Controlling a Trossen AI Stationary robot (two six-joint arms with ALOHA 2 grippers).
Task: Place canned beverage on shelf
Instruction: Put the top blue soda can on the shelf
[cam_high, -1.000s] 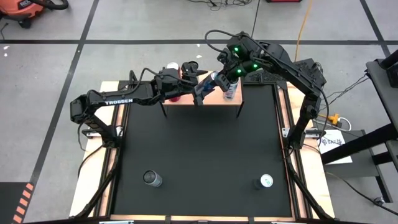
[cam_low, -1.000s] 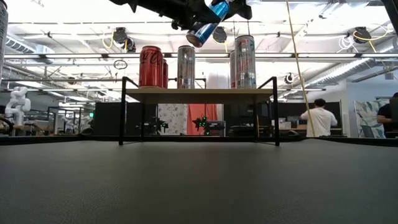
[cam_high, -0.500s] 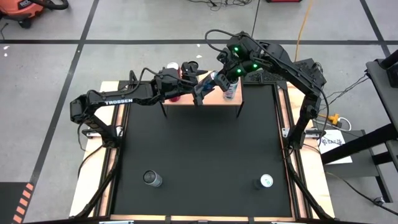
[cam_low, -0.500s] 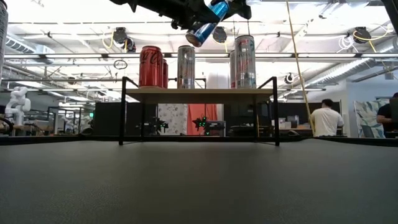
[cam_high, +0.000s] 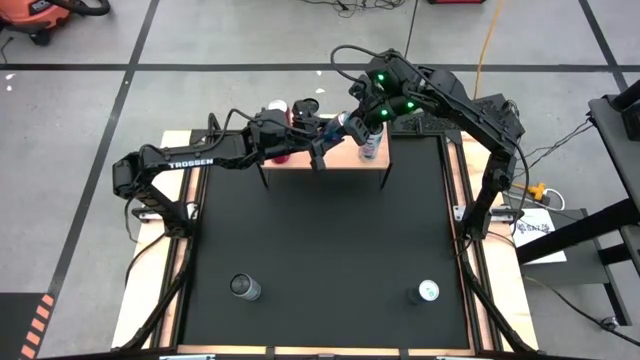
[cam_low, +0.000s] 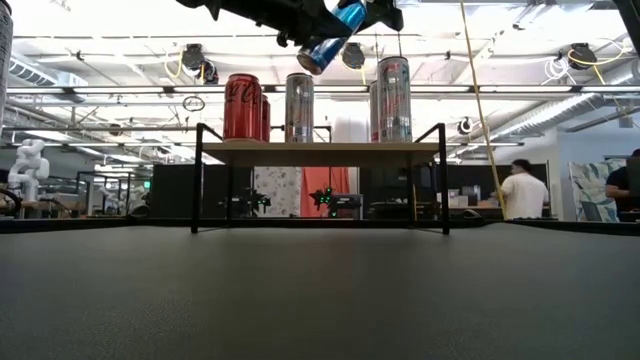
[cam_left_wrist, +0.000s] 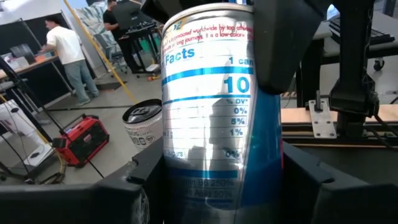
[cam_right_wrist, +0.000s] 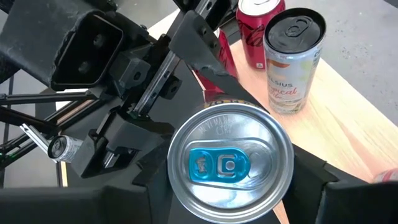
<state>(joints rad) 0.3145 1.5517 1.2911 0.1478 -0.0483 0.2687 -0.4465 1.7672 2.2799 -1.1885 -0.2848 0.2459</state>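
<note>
A blue and white can (cam_high: 340, 128) hangs tilted above the shelf (cam_high: 350, 160), a wood top on thin black legs at the mat's far edge. Both grippers are shut on the can. My left gripper (cam_high: 322, 130) reaches in from the table's left, and my right gripper (cam_high: 358, 122) comes from the far right. In the low view the can (cam_low: 325, 42) slants with its top end higher, above the cans standing on the shelf (cam_low: 320, 152). Those are a red can (cam_low: 242, 106) and silver cans (cam_low: 300, 107) (cam_low: 392, 98). My left gripper pinches the can's side wall at its lower part (cam_left_wrist: 186, 180) between its two fingers. The fingers come about level from the table's left and lie across the can. The can is lifted clear of the shelf and tilted. My right gripper pinches the can at its upper end, a finger on either side just below the top rim (cam_right_wrist: 180, 180). The fingers slant down from the far right and run along the can, whose blue-tabbed top faces the wrist. The can hangs clear of the shelf.
Two more cans stand on the black mat near its front edge, a dark one (cam_high: 244, 288) at the left and a light-topped one (cam_high: 427, 292) at the right. Between them and the shelf lies bare mat. A person (cam_low: 520, 192) stands in the room beyond.
My left gripper has shut on the lower part of the blue can, which my right gripper has kept holding. Both arms have stayed in place above the shelf. The can's lower end has shifted slightly.
</note>
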